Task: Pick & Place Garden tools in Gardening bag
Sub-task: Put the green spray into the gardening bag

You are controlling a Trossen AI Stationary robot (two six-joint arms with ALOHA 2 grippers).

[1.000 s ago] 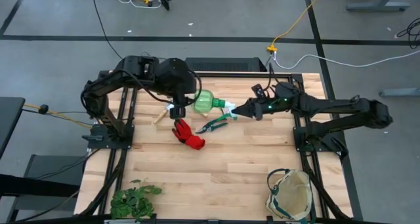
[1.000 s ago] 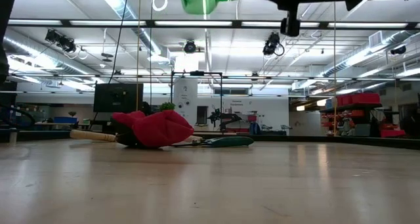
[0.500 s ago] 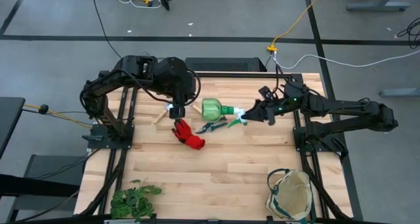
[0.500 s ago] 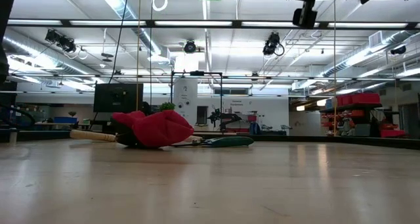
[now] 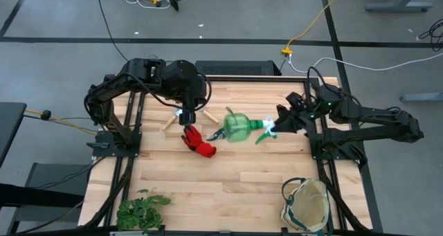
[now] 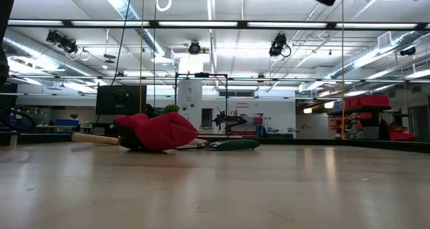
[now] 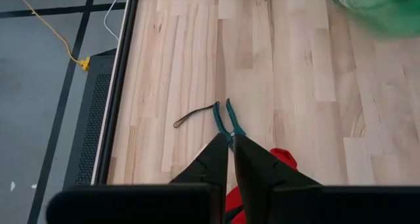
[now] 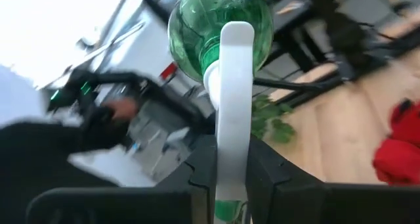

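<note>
My right gripper [image 5: 275, 126] is shut on the green spray bottle [image 5: 239, 127], held high above the table's middle. My left gripper [image 7: 231, 152] hangs shut and empty over the red glove [image 5: 199, 144], which lies flat on the table. The pruning shears [image 5: 221, 133] lie on the boards between the glove and the bottle. Two wooden tool handles [image 5: 169, 122] [image 5: 208, 117] stick out on either side of my left gripper, and that arm hides their heads. The cream gardening bag [image 5: 305, 205] stands at the near right corner. My right gripper pinches the bottle's white spray head [image 8: 235, 152] between its two fingers [image 8: 264, 175]. The fingers reach in level from the table's right side, along the bottle's length. The bottle is lifted clear and lies about level, its round green body [image 8: 220, 30] pointing toward the table's left.
A leafy green plant bunch [image 5: 142, 208] lies at the near left corner. Bare boards [image 5: 228, 180] stretch between the tools and the bag. In the low view the glove [image 6: 158, 131] and the shears [image 6: 235, 144] lie on the table, and both grippers are above the picture.
My right gripper has drawn back toward the table's right edge and risen, rolling as it went. It has carried the bottle away from my left gripper, a little toward the near edge. The bottle has gone up out of the low view.
</note>
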